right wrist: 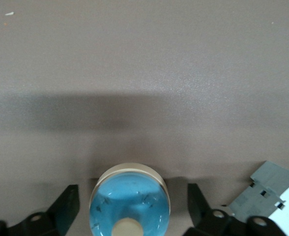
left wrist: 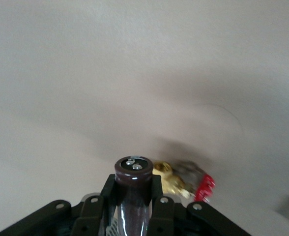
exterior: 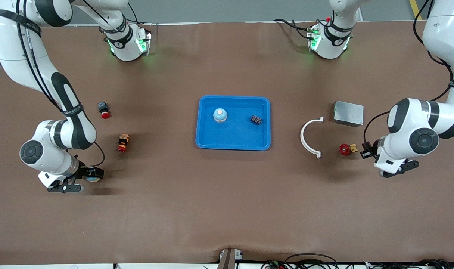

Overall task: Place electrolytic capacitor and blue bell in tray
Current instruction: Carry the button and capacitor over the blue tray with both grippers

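The bright-blue tray [exterior: 208, 140] lies mid-table. A blue bell [exterior: 220, 115] and a small black part [exterior: 256, 120] sit in it. My left gripper [exterior: 400, 169] is at the left arm's end of the table, next to a red-handled brass valve [exterior: 345, 149]. In the left wrist view the gripper [left wrist: 133, 194] is shut on a dark cylindrical electrolytic capacitor [left wrist: 133, 184]. My right gripper [exterior: 86, 182] is low at the right arm's end of the table. In the right wrist view it [right wrist: 133, 209] is open around a second blue bell [right wrist: 130, 201], with a gap on each side.
A grey metal box [exterior: 348, 113] and a white curved clip [exterior: 311, 137] lie between the tray and the left arm. The valve [left wrist: 184, 183] also shows in the left wrist view. A red push-button and an orange, black and red piece lie near the right arm.
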